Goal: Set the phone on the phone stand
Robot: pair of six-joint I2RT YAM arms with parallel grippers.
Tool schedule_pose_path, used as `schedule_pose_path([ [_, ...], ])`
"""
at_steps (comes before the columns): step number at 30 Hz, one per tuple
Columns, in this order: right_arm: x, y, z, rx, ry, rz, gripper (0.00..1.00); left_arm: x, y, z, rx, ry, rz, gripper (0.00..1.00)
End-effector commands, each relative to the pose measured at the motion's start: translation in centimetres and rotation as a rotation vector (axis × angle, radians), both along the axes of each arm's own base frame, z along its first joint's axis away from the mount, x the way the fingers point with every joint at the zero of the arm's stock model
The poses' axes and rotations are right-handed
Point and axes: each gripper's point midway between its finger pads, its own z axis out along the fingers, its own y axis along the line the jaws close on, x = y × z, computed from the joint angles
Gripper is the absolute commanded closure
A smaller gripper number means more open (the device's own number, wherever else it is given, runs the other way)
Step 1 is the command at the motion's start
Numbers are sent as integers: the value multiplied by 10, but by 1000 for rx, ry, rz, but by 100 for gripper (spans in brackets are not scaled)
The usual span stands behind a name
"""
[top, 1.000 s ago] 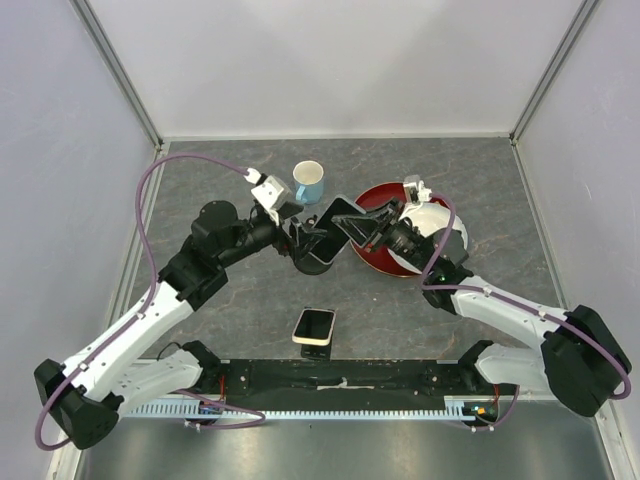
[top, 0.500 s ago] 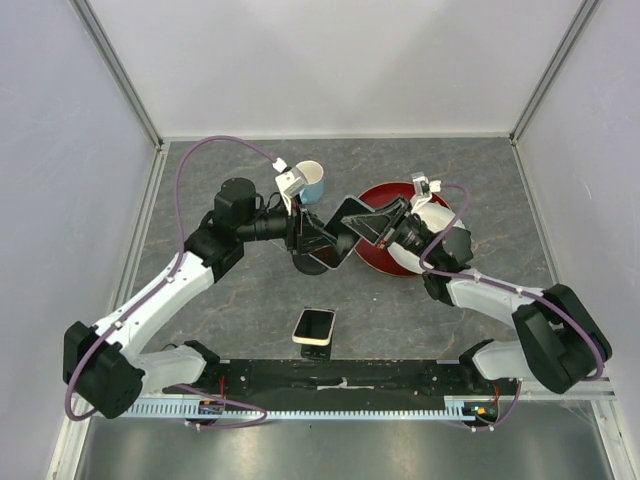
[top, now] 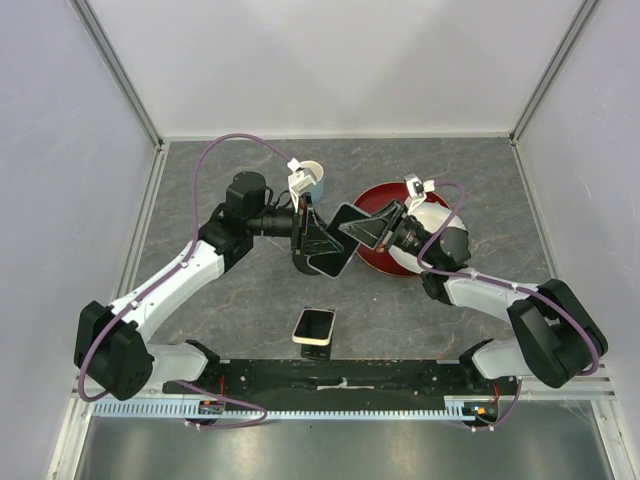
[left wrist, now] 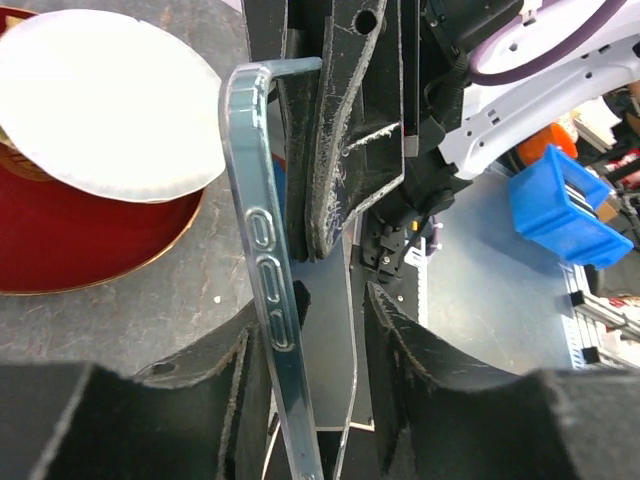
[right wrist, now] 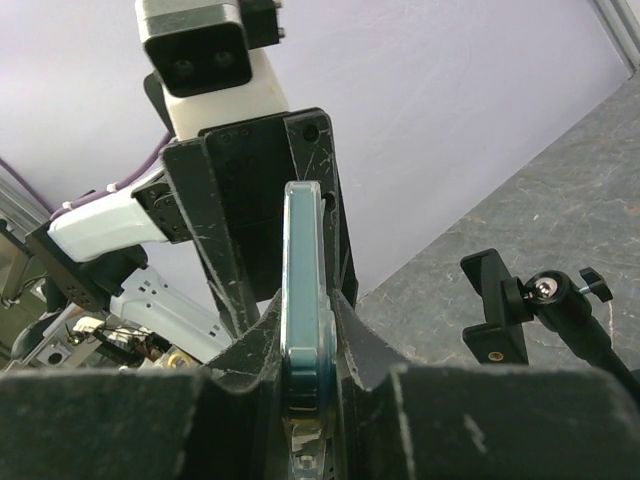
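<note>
Phone (left wrist: 262,230) hangs clamped in the right gripper (right wrist: 306,325); the left gripper (left wrist: 315,320) does not pinch it yet, so we shut its jaws.

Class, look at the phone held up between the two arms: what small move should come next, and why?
Probably shut the left gripper's jaws on the phone. It hangs in mid-air with the right gripper's jaws pinched on one end. The left wrist view seems to show a thin slit between the phone and one left jaw, so that grip looks unfinished.
</note>
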Motion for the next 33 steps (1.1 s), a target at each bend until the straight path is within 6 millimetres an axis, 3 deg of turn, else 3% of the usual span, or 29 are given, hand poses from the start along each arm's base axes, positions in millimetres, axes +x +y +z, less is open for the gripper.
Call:
schedule_pose_path([
  [1, -35, -31, 85, 246, -411, -76, 100, -34, -10, 29, -84, 19, -219, 59],
  [7, -39, -34, 86, 239, -446, -97, 100, -46, -12, 29, -99, 52, -303, 75],
  [10, -38, -33, 85, 232, -451, -97, 100, -44, -13, 28, -98, 47, -298, 94],
  [12, -37, -31, 82, 221, -447, -91, 98, -43, -13, 31, -101, 21, -274, 98],
  [13, -38, -31, 83, 220, -451, -87, 94, -42, -12, 29, -100, 8, -262, 98],
  [15, -38, -28, 80, 207, -447, -77, 74, -40, -11, 32, -105, -37, -232, 98],
  [16, -37, -27, 80, 198, -445, -73, 59, -39, -10, 31, -102, -43, -222, 98],
  [19, -32, -22, 76, 164, -427, -67, 42, -36, -7, 34, -97, -95, -184, 98],
  [22, -33, -22, 75, 153, -429, -58, 32, -33, -4, 37, -86, -139, -147, 98],
  [27, -37, -20, 77, 146, -445, -33, 30, -29, 3, 42, -79, -200, -108, 98],
  [33, -50, -19, 81, 157, -492, 24, 40, -26, 8, 40, -54, -200, -97, 98],
])
